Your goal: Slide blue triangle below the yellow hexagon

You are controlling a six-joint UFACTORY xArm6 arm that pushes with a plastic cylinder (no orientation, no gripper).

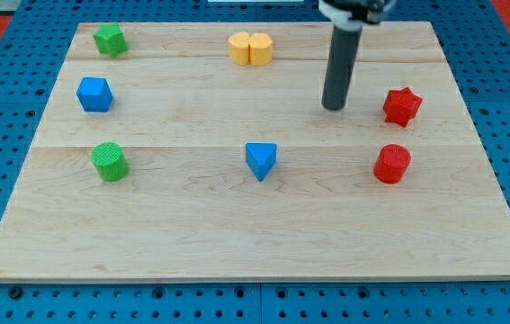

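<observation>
My tip (334, 107): the lower end of my straight dark rod rests on the pale wooden board (237, 234), toward the view's upper right. It has no jaws to open or shut, and it touches and holds no block.
Blue triangle (261, 160): the small blue triangular block lies down and to the view's left of my tip, well apart from it, near the board's middle.
Yellow blocks (251, 48): two small yellow blocks, a heart and a hexagon side by side, sit up and to the view's left of my tip, near the board's top edge. The hexagon stands almost straight above the blue triangle.
Red star (402, 105): the small red star-shaped block is level with my tip, near it on the view's right, not touching.
Red cylinder (392, 164): a small red round block, down and right of my tip.
Blue cube (94, 94): far left of my tip, about level.
Green cylinder (109, 161): far left and lower.
Green star (110, 40): a green star-like block, far left and higher.
</observation>
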